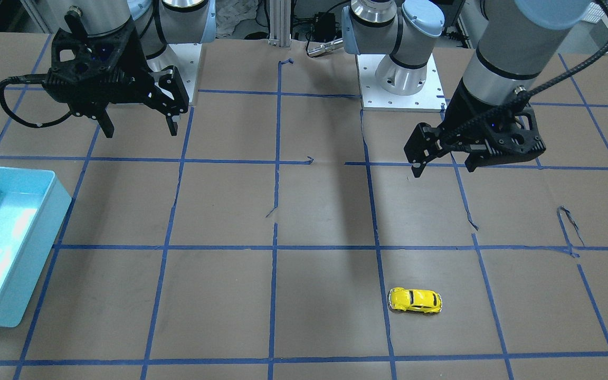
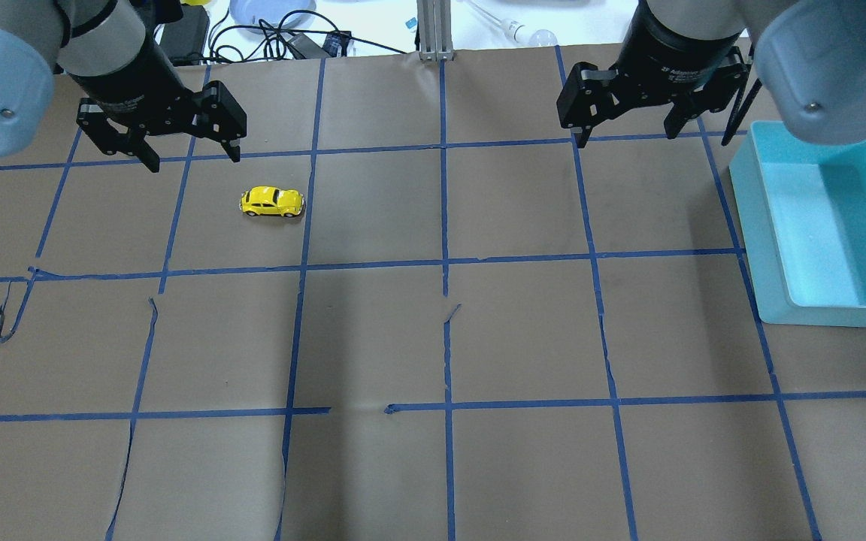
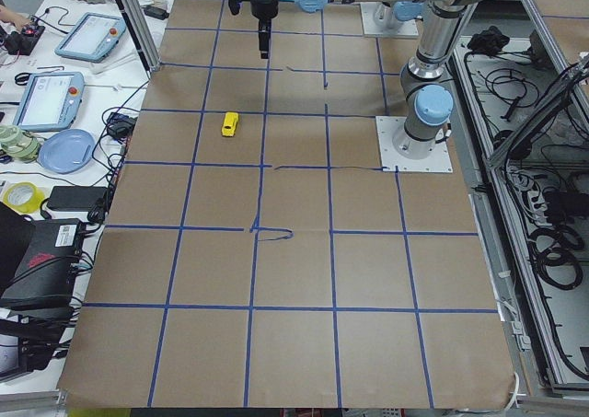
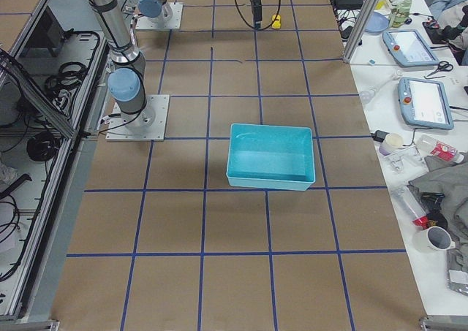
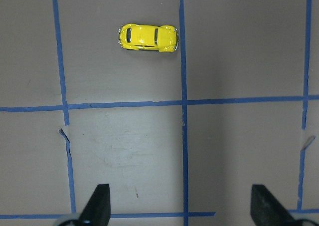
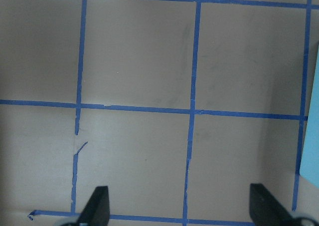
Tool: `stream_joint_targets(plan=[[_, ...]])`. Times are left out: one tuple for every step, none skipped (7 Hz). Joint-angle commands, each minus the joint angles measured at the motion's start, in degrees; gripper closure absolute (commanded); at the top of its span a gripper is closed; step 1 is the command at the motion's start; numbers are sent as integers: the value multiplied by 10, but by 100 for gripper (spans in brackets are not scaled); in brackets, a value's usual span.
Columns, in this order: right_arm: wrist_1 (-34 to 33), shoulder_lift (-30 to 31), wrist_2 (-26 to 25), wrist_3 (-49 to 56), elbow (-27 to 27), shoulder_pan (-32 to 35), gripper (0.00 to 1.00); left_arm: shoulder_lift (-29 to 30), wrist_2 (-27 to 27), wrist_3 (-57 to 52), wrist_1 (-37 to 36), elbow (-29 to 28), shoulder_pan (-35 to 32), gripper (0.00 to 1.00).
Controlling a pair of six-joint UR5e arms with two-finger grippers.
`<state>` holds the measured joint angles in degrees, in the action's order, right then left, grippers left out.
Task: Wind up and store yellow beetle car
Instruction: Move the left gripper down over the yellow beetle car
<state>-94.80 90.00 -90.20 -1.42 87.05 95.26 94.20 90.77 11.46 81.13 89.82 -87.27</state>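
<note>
The yellow beetle car (image 2: 272,202) stands on its wheels on the brown paper, on the table's left half and on the operators' side. It also shows in the front view (image 1: 415,301) and the left wrist view (image 5: 148,37). My left gripper (image 2: 194,161) hangs open and empty above the table, a little to the side of the car; in its wrist view (image 5: 180,211) the car lies well ahead of the fingertips. My right gripper (image 2: 628,139) hangs open and empty over bare paper, next to the bin; its wrist view (image 6: 179,211) shows paper, tape and the bin's edge.
An empty light-blue bin (image 2: 824,315) stands on the table's right half, also in the front view (image 1: 56,221) and the right side view (image 4: 270,181). Blue tape lines grid the paper. The arm bases (image 1: 399,79) are bolted at the robot's side.
</note>
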Motion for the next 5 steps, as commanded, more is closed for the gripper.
stream_joint_targets(plan=[[1, 1, -1, 2, 0, -1, 0, 15, 1, 190, -68, 25, 1, 0], [1, 1, -1, 4, 1, -2, 0, 33, 0, 241, -69, 26, 1, 0], [2, 3, -1, 5, 1, -2, 0, 46, 1, 293, -77, 33, 3, 0], [3, 3, 0, 5, 1, -1, 0, 72, 0, 409, -111, 40, 10, 0], [0, 2, 1, 5, 1, -1, 0, 97, -2, 494, -147, 47, 10, 0]])
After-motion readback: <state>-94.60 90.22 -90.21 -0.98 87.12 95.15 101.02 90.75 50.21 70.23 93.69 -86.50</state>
